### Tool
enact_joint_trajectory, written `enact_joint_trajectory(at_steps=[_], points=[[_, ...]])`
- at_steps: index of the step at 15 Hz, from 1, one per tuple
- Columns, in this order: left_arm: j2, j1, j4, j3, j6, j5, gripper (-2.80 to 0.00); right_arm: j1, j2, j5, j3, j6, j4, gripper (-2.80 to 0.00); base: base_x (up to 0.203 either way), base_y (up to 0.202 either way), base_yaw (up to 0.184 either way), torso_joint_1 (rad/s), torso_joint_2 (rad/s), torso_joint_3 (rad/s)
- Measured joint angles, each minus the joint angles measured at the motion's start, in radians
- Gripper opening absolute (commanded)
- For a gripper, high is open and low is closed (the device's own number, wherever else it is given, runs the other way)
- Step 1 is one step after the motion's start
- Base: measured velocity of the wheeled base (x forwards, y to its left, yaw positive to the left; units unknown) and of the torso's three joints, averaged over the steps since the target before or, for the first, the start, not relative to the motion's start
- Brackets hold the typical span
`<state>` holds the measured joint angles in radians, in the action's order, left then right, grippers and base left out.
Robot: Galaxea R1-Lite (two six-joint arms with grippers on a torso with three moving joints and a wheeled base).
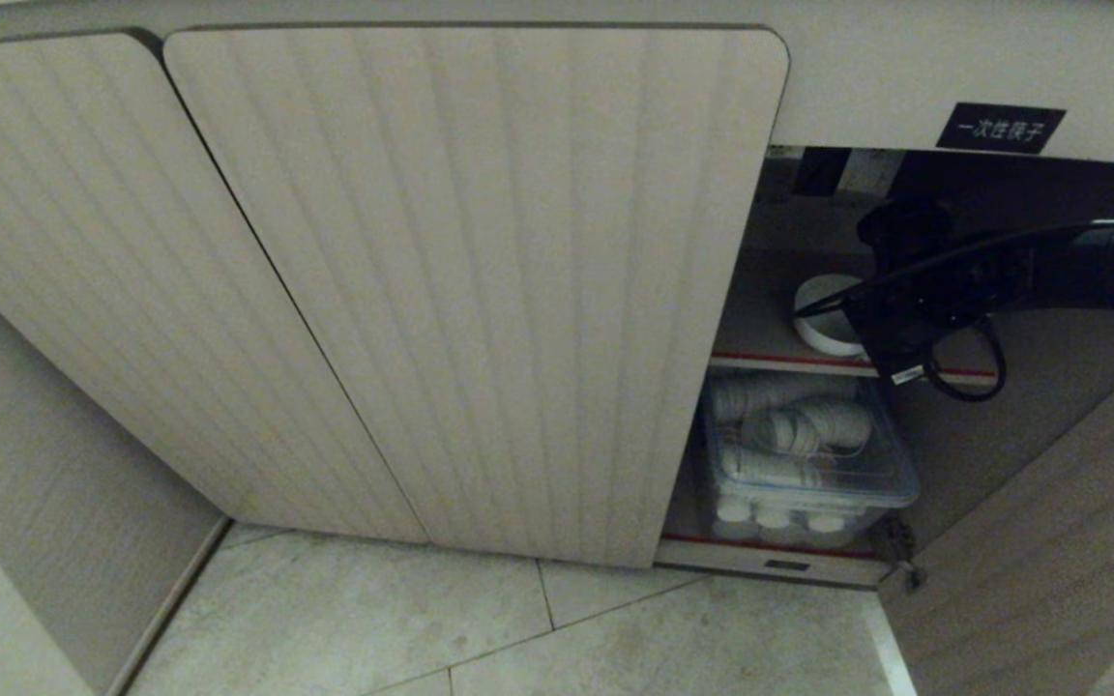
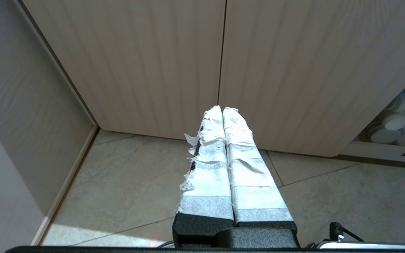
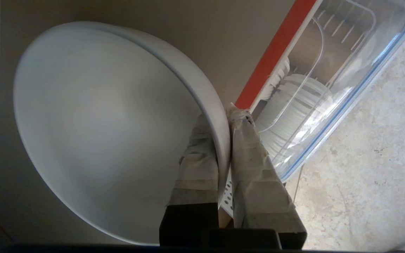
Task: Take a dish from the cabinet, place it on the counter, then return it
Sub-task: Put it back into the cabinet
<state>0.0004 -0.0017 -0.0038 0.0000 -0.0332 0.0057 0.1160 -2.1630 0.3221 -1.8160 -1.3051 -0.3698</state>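
Observation:
The dish (image 1: 823, 319) is a plain white bowl on the upper shelf of the open right compartment of the cabinet (image 1: 480, 290). My right arm (image 1: 1050, 275) reaches in from the right and covers the dish's right side. In the right wrist view my right gripper (image 3: 224, 119) is shut on the rim of the dish (image 3: 100, 123), one finger inside the bowl and one outside. I cannot tell whether the dish still rests on the shelf. My left gripper (image 2: 222, 109) is shut on nothing, low before the closed doors. The counter is out of view.
A red-edged shelf (image 1: 770, 360) carries the dish. Below it stands a clear plastic box (image 1: 808, 464) with several white cups. The opened door (image 1: 1050, 541) stands to the right, and a black label (image 1: 1000, 128) sits above the opening. Pale floor tiles (image 1: 518, 628) lie in front.

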Motion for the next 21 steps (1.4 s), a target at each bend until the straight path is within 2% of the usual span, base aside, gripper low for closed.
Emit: enact_joint_trajectory(at_steps=[17, 21], points=[[0.0, 0.0, 0.0, 0.0, 0.0, 0.0, -2.8, -0.005, -0.018, -0.011, -0.044, 0.019, -0.003, -2.8, 0.0, 0.0, 0.0, 0.0, 0.0, 0.0], [0.0, 0.0, 0.0, 0.0, 0.0, 0.0, -2.8, -0.005, -0.027, -0.02, -0.055, 0.046, -0.009, -2.8, 0.0, 0.0, 0.0, 0.0, 0.0, 0.0]])
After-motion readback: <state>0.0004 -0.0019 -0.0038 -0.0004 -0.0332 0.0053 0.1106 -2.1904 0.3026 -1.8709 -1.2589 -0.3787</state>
